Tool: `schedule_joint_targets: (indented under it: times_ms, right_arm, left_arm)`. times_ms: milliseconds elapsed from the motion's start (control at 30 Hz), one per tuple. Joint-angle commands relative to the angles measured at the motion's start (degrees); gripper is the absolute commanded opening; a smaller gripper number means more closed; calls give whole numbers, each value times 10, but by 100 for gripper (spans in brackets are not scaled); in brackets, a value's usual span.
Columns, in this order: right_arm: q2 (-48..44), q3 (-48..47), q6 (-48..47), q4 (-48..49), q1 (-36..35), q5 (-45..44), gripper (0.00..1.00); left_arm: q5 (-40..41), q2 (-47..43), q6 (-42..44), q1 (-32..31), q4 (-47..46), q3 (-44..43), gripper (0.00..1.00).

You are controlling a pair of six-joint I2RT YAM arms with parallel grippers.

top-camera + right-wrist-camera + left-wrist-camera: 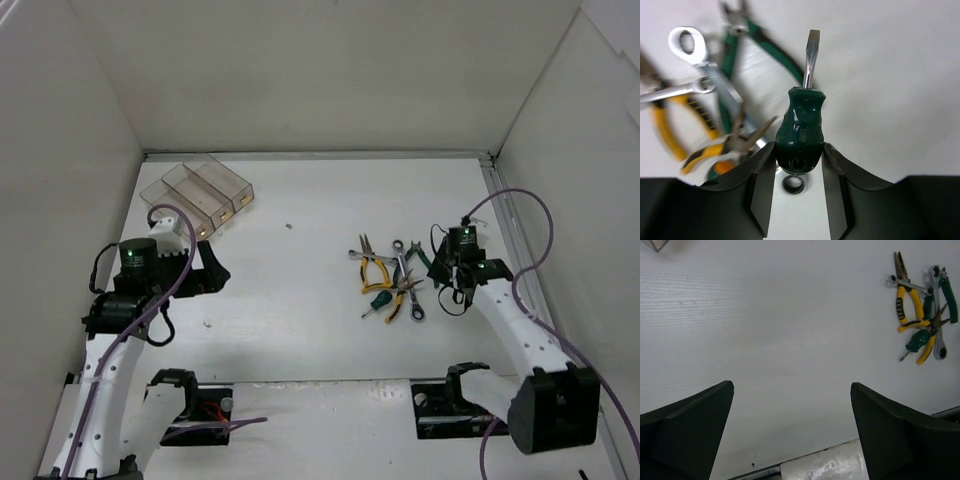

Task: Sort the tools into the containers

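Observation:
The tools lie in a pile (390,278) right of centre: yellow-handled pliers (378,268), silver wrenches (398,250) and a green-handled screwdriver (378,302). My right gripper (799,160) is shut on the butt of another dark-green-handled screwdriver (801,125), its blade pointing away, just right of the pile. In the right wrist view a wrench (690,65) and yellow pliers (670,125) lie to the left. The three clear bins (200,190) stand at the back left. My left gripper (792,390) is open and empty over bare table; the pile (920,305) is far to its right.
White walls close in the table on three sides. A small dark speck (287,226) lies mid-table. A metal rail (510,230) runs along the right edge. A corner of the bins (657,244) shows at the top left of the left wrist view.

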State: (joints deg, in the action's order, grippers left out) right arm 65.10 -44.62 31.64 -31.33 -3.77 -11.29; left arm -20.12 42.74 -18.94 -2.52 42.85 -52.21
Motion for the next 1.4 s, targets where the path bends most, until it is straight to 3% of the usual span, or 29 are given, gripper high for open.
schedule_joint_targets:
  times_ms: [0,133,333,500,667,867,1000,1367]
  right_arm:
    - [-87,-41,-73,4,-19,82,0]
    - [-137,-88,-126,7,-44,180,0]
    - [-119,-144,-164,48,-89,303,0]
    - [-76,-177,-168,101,-147,350,0]
    - [-24,-216,-176,113,-207,339,0]
    - [5,-231,-156,152,-241,346,0]
    - [11,-231,-143,167,-251,346,0]
    - [23,-232,-131,186,-274,345,0]
  left_arm:
    - [-67,20,-10,0,-43,-51,100]
    - [-142,34,-48,-6,-93,-62,100]
    - [-218,63,-173,-50,-243,-55,99]
    - [-141,100,-256,-133,-341,-63,94]
    - [-65,169,-283,-239,-372,-109,84]
    - [32,228,-315,-324,-405,-133,81]
    - [91,250,-342,-349,-414,-134,80]
    - [115,324,-382,-397,-465,-163,78]
